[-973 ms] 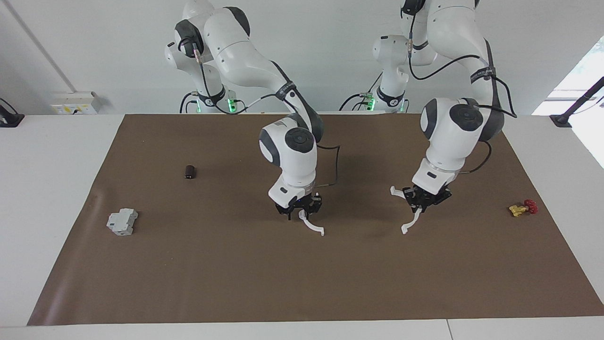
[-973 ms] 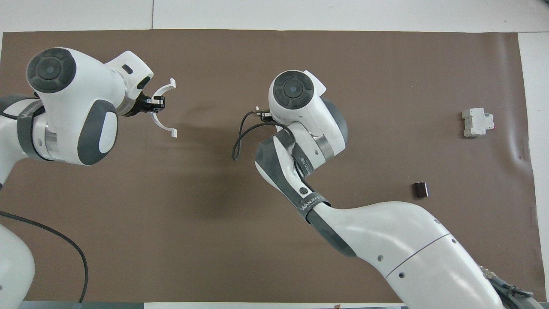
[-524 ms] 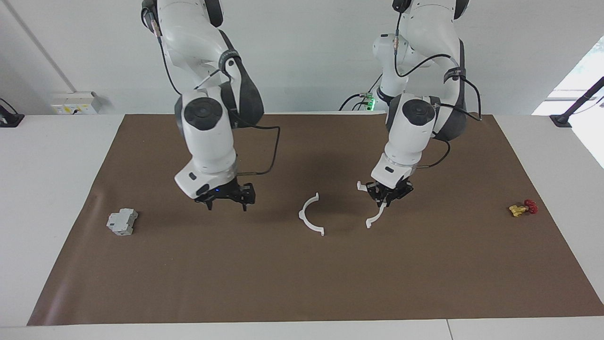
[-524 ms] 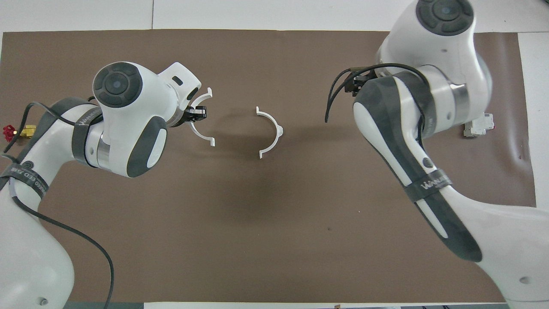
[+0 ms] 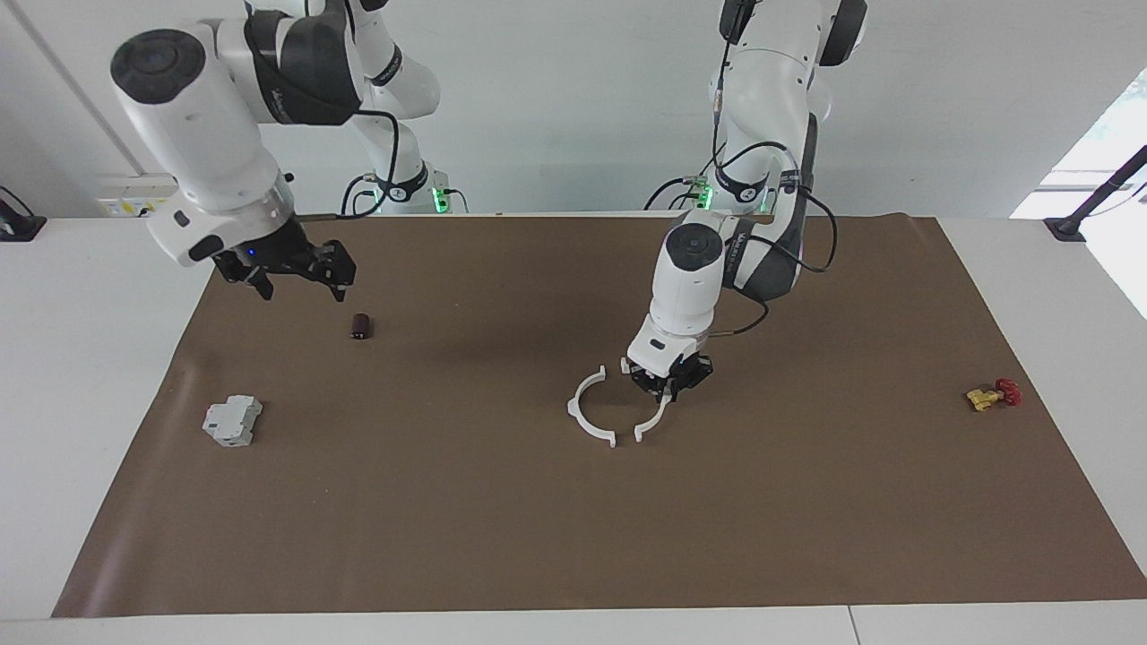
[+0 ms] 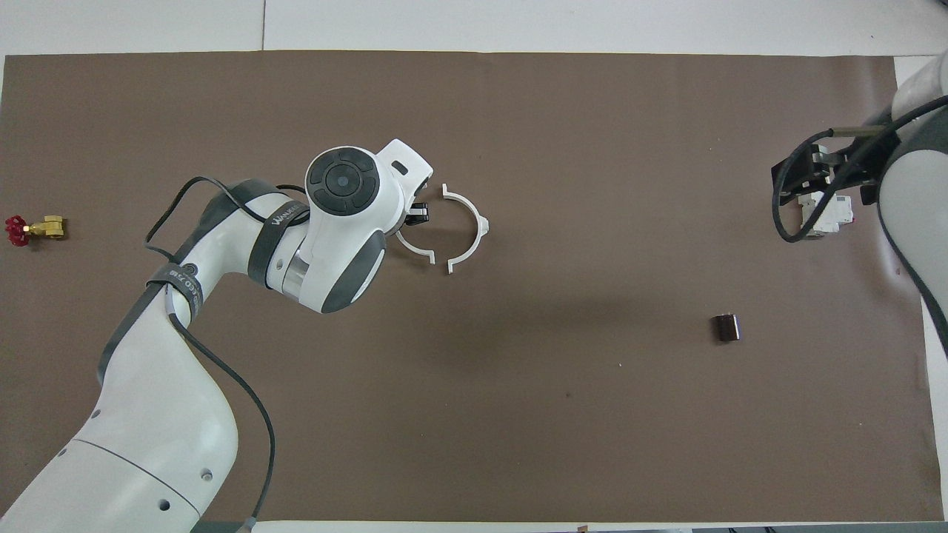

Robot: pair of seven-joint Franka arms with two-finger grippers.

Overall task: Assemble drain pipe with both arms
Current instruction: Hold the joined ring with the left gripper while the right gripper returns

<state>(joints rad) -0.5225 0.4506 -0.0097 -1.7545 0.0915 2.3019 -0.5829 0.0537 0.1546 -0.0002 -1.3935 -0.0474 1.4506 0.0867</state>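
Since a second ago the right arm has let go of its arc, lifted and swung away, while the left arm has carried its arc in toward the middle of the mat. The right gripper [image 5: 288,273] hangs empty with fingers spread, high over the mat's edge at the right arm's end, still moving. The left gripper [image 5: 668,382] is pinched on the held arc [image 5: 652,424], low over the mat. The free arc [image 5: 587,414] lies flat beside it, open side facing the held one, their end tabs close but apart. The step in hand looks like mating the halves. Next, I judge, the held arc must slide across until both tab pairs meet squarely.
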